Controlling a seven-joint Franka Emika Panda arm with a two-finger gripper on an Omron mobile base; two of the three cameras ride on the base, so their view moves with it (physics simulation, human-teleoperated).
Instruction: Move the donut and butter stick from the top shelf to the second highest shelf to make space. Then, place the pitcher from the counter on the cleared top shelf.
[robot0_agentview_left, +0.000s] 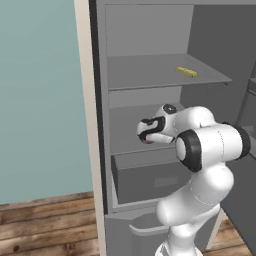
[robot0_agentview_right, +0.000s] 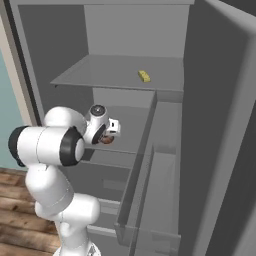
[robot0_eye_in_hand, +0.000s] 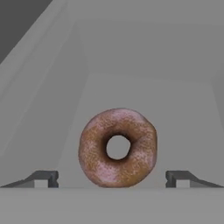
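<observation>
Brown-glazed donut (robot0_eye_in_hand: 117, 148) lies on the second highest shelf (robot0_eye_in_hand: 144, 94), just ahead between the spread tips of the gripper (robot0_eye_in_hand: 112, 178). Probably light, soft, crumbly; best pinched gently across its outer rim.

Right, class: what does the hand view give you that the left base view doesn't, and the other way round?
Hand view: the brown glazed ring-shaped donut seen whole, hole included, free between two dark finger tips set wide apart. Left base view: the thin yellow butter stick lying on the flat grey top shelf, the white arm and the boxy grey drawer. Both: the grey fridge interior with the second highest shelf.
</observation>
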